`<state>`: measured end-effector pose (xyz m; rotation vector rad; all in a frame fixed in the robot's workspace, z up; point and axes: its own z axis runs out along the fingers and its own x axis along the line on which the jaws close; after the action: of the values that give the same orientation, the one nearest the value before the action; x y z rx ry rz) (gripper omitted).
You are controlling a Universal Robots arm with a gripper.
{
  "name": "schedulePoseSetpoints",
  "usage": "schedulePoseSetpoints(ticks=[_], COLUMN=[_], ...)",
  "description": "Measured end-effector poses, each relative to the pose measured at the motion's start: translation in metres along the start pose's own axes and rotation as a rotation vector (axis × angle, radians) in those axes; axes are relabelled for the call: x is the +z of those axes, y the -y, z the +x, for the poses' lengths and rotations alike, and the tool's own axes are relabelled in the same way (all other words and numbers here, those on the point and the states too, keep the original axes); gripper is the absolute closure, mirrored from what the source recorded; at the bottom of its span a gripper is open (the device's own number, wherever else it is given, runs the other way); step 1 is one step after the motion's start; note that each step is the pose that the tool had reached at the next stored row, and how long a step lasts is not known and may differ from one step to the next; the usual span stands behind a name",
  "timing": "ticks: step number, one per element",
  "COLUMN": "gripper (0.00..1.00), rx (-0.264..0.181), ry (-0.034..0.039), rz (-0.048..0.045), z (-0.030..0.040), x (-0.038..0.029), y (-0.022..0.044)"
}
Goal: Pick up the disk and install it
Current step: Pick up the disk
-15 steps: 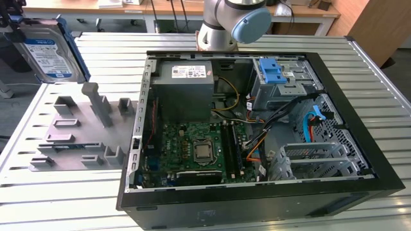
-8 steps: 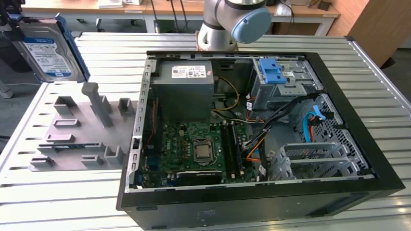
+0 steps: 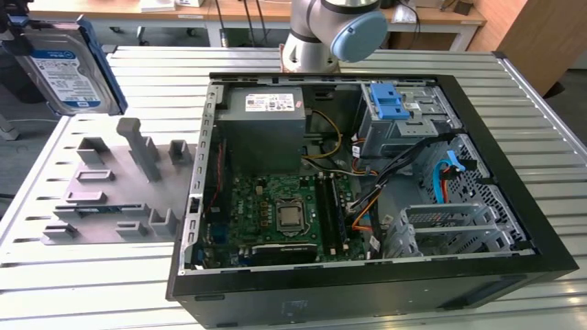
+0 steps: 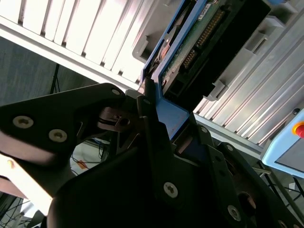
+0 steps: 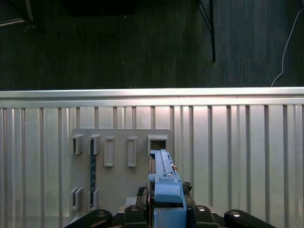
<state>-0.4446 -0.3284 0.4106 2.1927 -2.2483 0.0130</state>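
The disk (image 3: pixel 66 74) is seen held in the air at the far upper corner of the exterior view's left, standing nearly on edge, with its blue-and-white label turned toward the camera; the print on that label cannot be made out. It is framed by a blue plastic carrier bracket, and this bracket is pinched between the jaws of the gripper (image 4: pixel 156 102), whose black fingers (image 4: pixel 151 123) are pressed against both sides of it in the second wrist view. There the green circuit-board side of the disk (image 4: pixel 199 42) is shown. In the first wrist view the disk (image 5: pixel 161 166) is seen edge-on over a grey slotted fixture (image 5: pixel 118 161) resting on the ribbed metal table (image 5: pixel 237 142). In the exterior view the fixture (image 3: pixel 119 185) lies just beside the open computer case (image 3: pixel 513 227), well apart from the raised disk. Inside the case a grey power supply (image 3: pixel 266 130) bearing a white sticker of unreadable print, a green motherboard (image 3: pixel 266 206) and a blue latch (image 3: pixel 390 106) on a grey cage are visible.
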Motion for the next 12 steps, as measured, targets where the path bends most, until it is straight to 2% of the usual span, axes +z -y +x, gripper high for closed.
schedulePoseSetpoints(ticks=[12], gripper=[0.64], rx=[0.000], ry=[-0.0004], rz=[-0.0001], z=[0.0000], x=[-0.0053], y=[0.0001])
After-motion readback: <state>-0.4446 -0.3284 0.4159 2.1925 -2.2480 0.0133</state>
